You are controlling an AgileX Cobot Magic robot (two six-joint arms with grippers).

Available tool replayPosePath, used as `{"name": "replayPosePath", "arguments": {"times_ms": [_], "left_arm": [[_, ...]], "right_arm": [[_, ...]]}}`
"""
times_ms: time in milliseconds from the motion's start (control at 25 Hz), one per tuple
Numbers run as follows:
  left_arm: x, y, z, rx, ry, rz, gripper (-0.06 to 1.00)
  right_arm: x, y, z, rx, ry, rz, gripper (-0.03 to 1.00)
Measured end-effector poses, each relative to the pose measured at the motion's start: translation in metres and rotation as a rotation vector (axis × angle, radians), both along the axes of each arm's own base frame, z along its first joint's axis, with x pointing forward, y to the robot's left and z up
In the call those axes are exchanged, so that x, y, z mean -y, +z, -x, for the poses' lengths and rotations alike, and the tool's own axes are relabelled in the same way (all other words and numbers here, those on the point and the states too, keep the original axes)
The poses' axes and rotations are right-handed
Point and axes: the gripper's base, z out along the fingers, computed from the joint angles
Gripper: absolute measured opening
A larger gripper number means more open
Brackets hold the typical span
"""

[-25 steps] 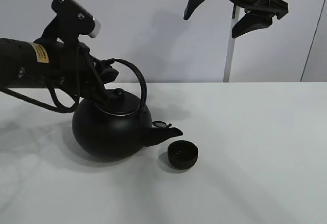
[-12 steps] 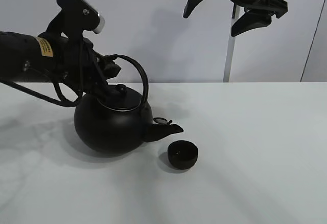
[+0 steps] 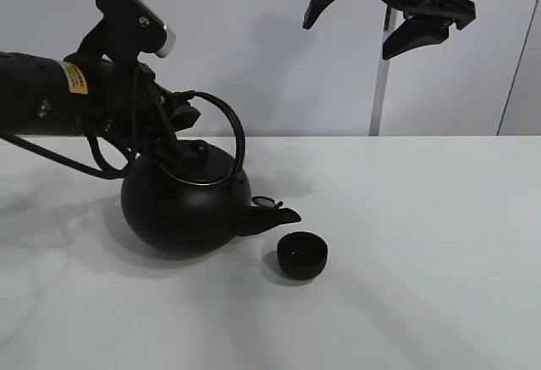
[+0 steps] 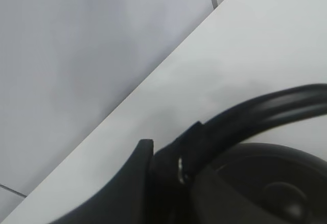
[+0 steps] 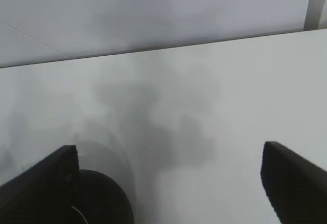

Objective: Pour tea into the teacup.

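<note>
Your left pincer (image 3: 179, 116) is clamped on the arched handle (image 3: 230, 129) of the kettle (image 3: 173, 214). The kettle is low at the desk (image 3: 423, 243); whether its base touches cannot be told. Its spout (image 3: 275, 215) points toward the teacup (image 3: 302, 254), which stands upright on the desk just beside the spout tip, apart from it. Your right pincer (image 3: 365, 22) hangs high above, jaws wide, holding nothing.
</note>
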Motion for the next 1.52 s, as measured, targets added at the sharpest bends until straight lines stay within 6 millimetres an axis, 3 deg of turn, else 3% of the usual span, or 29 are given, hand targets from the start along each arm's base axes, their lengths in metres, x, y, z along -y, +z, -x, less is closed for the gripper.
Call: {"name": "replayPosePath", "arguments": {"times_ms": [1520], "left_arm": [[0.0082,0.001,-0.0011,0.003,-0.031,-0.049,0.1]], "right_arm": [[0.0,0.0001,-0.0001,0.001,0.0,0.0,0.66]]}}
